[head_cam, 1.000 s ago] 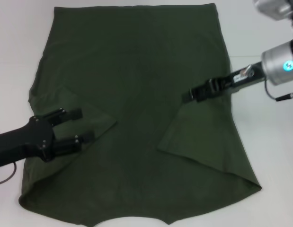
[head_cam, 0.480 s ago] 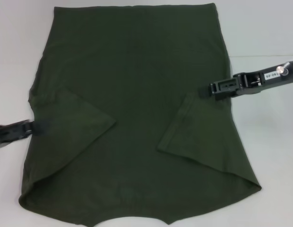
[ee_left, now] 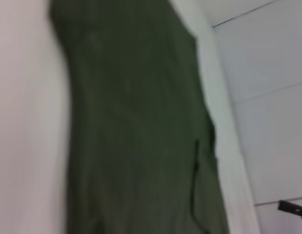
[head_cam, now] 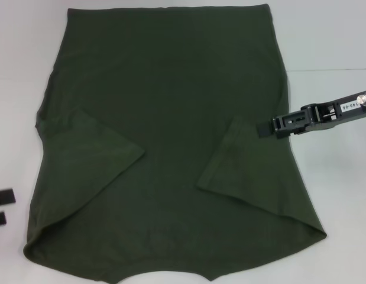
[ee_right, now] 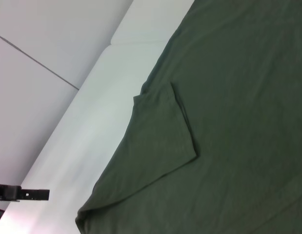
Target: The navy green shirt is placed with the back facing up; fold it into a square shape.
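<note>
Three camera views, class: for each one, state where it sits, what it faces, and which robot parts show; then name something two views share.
Head view: on the robot's head, looking forward and down at the shirt on the white table; the left claw shows at the left edge, the right claw over the shirt's right side.
Left wrist view: on the left arm, looking along the shirt; none of its own claw shows.
Right wrist view: on the right arm, facing a folded-in sleeve.
Shared: all views show the shirt.

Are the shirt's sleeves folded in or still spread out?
Folded in. Both sleeves of the navy green shirt lie as triangular flaps over the body; the body itself is spread flat, unfolded.
</note>
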Robot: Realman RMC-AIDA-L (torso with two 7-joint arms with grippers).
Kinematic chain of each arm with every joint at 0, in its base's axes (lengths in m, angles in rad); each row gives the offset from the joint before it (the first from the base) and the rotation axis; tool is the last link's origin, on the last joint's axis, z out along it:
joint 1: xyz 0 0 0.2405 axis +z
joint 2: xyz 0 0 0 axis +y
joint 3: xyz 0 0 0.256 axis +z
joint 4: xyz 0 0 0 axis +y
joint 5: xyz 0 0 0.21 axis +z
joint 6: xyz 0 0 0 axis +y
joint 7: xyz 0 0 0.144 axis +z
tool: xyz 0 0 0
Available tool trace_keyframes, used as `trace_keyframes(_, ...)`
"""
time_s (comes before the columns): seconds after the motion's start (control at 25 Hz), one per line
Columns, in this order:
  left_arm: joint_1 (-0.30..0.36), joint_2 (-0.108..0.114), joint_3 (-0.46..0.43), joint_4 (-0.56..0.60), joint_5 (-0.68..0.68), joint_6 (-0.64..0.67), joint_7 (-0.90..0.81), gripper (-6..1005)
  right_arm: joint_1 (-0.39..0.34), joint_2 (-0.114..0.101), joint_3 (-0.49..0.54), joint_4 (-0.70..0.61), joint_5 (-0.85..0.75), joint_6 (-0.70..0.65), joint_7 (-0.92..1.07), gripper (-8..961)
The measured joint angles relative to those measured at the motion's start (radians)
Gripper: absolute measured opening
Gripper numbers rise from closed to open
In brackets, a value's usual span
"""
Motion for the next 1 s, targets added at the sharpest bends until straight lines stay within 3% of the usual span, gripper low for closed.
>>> trace_keyframes(0.2,-0.005,0.004,-0.009,-0.001,0.087,0.010,-0.049,885,-0.004,-0.003,-0.003,0.000,-0.013,-0.008,-0.005,919)
trace_keyframes(0.48,-0.021,0.002,0.003,-0.018,0.106,-0.014,-0.070,884,-0.006,-0.004,-0.003,0.003,-0.015,-0.004,-0.011,919)
trace_keyframes(1.0,-0.050,-0.002,0.044,-0.087,0.152,-0.157,-0.083,884,-0.008,-0.003,-0.003,0.004,-0.015,-0.001,-0.026,918)
